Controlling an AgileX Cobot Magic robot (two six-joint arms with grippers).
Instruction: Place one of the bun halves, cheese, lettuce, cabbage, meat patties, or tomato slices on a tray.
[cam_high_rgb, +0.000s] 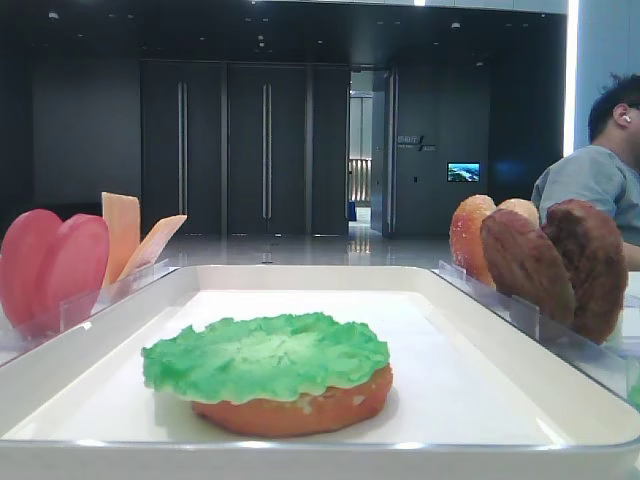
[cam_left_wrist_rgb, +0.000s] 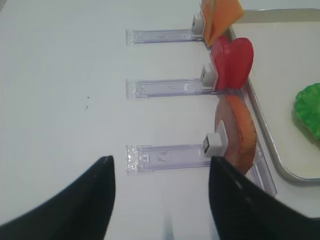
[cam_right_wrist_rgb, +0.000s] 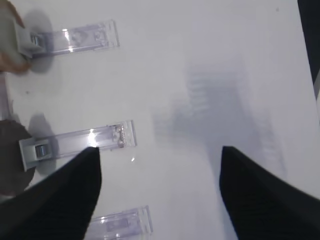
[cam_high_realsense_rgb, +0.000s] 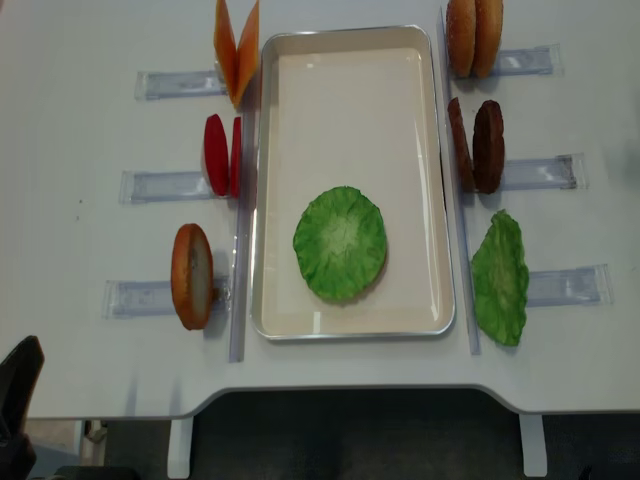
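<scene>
The white tray (cam_high_realsense_rgb: 350, 100) lies mid-table. In it a round lettuce piece (cam_high_realsense_rgb: 340, 243) rests on a bun half (cam_high_rgb: 300, 412). Left of the tray stand cheese slices (cam_high_realsense_rgb: 237, 50), tomato slices (cam_high_realsense_rgb: 222, 155) and one bun half (cam_high_realsense_rgb: 190, 275). On its right stand two bun halves (cam_high_realsense_rgb: 473, 35), meat patties (cam_high_realsense_rgb: 476, 145) and a longer green leaf (cam_high_realsense_rgb: 500, 278). My left gripper (cam_left_wrist_rgb: 161, 160) hangs open and empty over bare table, just left of that lone bun half (cam_left_wrist_rgb: 240, 132). Open and empty too, my right gripper (cam_right_wrist_rgb: 159, 150) is above bare table among the clear holders.
Clear plastic holders (cam_high_realsense_rgb: 165, 185) stick out from both long sides of the tray. A dark part of the left arm (cam_high_realsense_rgb: 20, 385) shows at the table's front left corner. A seated person (cam_high_rgb: 600, 180) is behind the table on the right.
</scene>
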